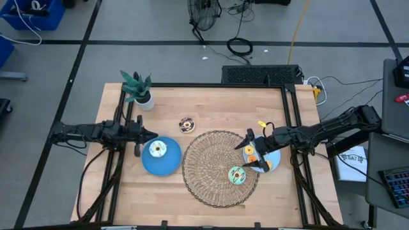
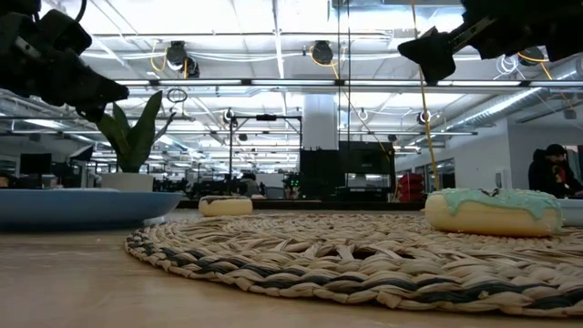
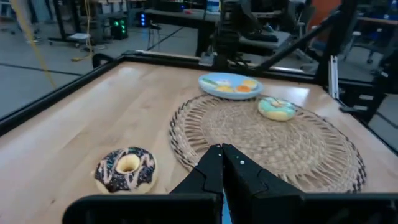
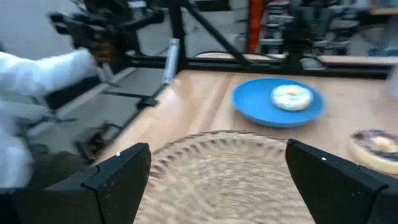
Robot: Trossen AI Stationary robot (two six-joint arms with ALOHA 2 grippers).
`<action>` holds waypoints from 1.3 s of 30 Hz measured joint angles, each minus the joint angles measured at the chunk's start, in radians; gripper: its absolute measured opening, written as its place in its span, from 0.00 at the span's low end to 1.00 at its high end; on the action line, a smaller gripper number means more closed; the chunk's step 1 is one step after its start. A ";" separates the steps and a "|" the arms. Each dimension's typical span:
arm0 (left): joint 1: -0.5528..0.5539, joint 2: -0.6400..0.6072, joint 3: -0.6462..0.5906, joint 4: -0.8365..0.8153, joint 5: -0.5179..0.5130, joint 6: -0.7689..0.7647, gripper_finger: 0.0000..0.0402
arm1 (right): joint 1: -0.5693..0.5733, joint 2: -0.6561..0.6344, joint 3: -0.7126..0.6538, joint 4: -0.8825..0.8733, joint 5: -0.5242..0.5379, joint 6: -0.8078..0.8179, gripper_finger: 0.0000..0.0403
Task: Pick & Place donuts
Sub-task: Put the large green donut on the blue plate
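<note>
Now the right gripper (image 1: pixel 250 151), fingers spread wide, is hovering just beside the round green-iced donut (image 1: pixel 238 175) on the woven wicker mat (image 1: pixel 211 167). Left gripper (image 1: pixel 153 135), pressed together, is waiting near the white-iced donut (image 1: pixel 157 149).

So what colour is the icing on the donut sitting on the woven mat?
Pale mint green on the donut, clearest in the low view.

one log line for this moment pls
left gripper: shut, empty, by blue plate with white donut | right gripper: open, empty, over small plate | green donut: on wicker mat
</note>
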 joint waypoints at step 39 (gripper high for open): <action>0.001 -0.001 0.001 -0.027 -0.045 -0.006 0.02 | 0.381 0.595 0.431 -0.840 0.373 0.357 0.89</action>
